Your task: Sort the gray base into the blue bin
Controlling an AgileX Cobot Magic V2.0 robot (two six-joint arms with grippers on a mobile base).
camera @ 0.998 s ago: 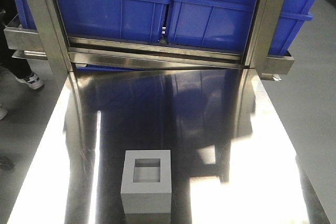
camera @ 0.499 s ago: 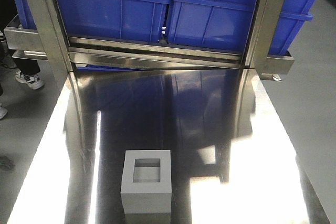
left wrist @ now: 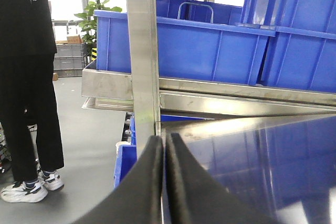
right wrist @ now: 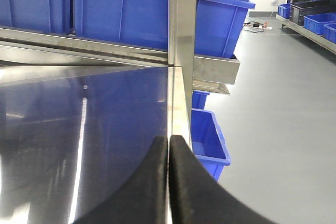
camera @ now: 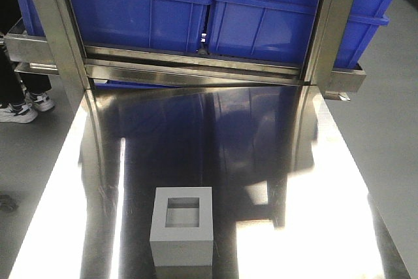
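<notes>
A: Surface first, quick.
B: Polished steel table [camera: 294, 181], mirror-glossy, streaked with glare and blue reflections. At its far edge a steel shelf rail [camera: 196, 70] runs between two square steel posts [camera: 55, 24].
A: Bins?
B: Left blue bin [camera: 130, 14] and right blue bin [camera: 261, 27] sit side by side on the rail. Both are glossy ribbed plastic with thick rims, and their tops are cut off by the frame. The left one holds something red and black. I can't see into the right one.
A: The block?
B: Gray base [camera: 183, 233] stands on the table's near end, well apart from the bins. It is a matte cube with its square recess facing up, and nothing touches it.
A: Grippers?
B: Left gripper [left wrist: 163, 139] is clenched, black fingers pressed together, holding nothing. Right gripper [right wrist: 169, 139] is the same. Neither wrist view shows the block.
A: Clutter?
B: A person [left wrist: 29, 77] in black stands left of the table, head out of frame. A small blue tub [right wrist: 209, 137] sits below the rail at right.
</notes>
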